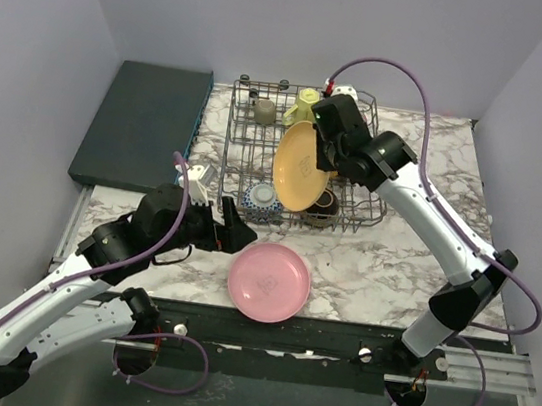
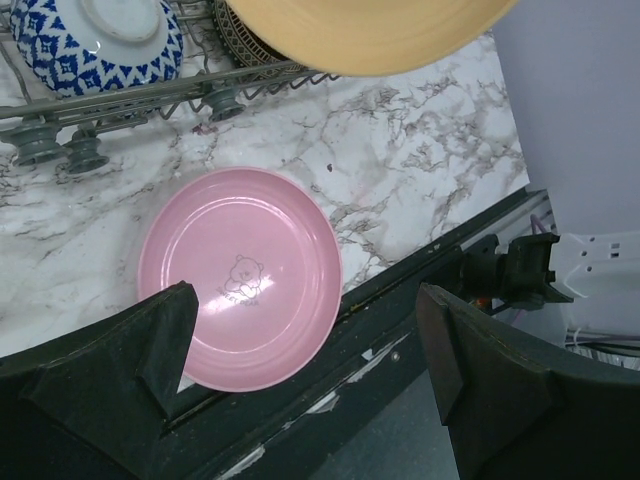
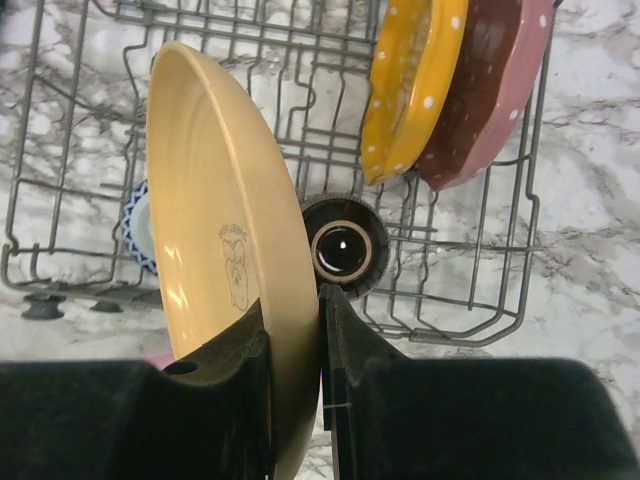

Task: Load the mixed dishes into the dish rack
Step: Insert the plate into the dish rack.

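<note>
While the tan plate (image 3: 220, 230) hangs on edge over the dish rack (image 3: 480, 300), its near rim vanishes between the fingers of the right gripper (image 3: 293, 305), which is clamped tight on it. The printed face turns left, and the disc runs front to back along the rack. A blue bowl (image 1: 262, 199) peeks out, half hidden behind it. Down on the marble tabletop (image 2: 430, 150), the pink plate (image 2: 240, 275) lies flat beneath the left gripper (image 2: 305, 320), jaws spread wide, holding nothing.
</note>
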You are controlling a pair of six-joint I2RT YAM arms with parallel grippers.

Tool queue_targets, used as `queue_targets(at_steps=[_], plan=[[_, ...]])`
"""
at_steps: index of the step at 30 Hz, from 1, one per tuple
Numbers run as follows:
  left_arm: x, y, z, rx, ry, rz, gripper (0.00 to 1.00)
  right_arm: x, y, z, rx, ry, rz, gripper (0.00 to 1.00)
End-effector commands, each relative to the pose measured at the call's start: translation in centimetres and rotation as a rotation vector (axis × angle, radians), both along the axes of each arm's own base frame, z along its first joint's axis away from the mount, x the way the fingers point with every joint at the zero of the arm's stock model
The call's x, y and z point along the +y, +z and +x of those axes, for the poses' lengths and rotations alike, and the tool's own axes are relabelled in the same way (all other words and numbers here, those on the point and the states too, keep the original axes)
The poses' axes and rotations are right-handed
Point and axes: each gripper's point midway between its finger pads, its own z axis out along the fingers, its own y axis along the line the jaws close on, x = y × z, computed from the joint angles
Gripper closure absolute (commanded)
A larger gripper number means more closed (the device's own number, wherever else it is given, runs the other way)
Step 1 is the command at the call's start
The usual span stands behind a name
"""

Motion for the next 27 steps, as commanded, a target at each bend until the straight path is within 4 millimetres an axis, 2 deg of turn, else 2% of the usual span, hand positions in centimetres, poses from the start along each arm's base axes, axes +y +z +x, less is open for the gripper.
queue_targets(at_steps=[1, 6, 15, 18, 27], plan=[[0.7, -1.2, 0.3, -0.015, 0.009, 0.063, 0.01, -1.0, 0.8, 1.5, -0.04, -0.049, -0.125, 1.0], [0.9, -1.6, 0.3, -0.026, -0.004, 0.087, 0.01, -1.1, 0.8, 3.2, -0.064, -0.072, -0.22, 1.0], [1.2, -2.8, 0.8, -0.033, 0.002, 0.142, 0.01, 0.2, 0.7, 5.8, -0.091, -0.075, -0.284, 1.0], [1.3, -3.4, 0.7, -0.025, 0.0, 0.149, 0.01, 0.3, 0.0, 6.7, -0.095, -0.092, -0.328, 1.0], [1.8, -3.1, 0.6, -0.054, 0.02, 0.128, 0.01, 1.1, -1.5, 9.0, -0.116, -0.113, -0.41, 1.0]])
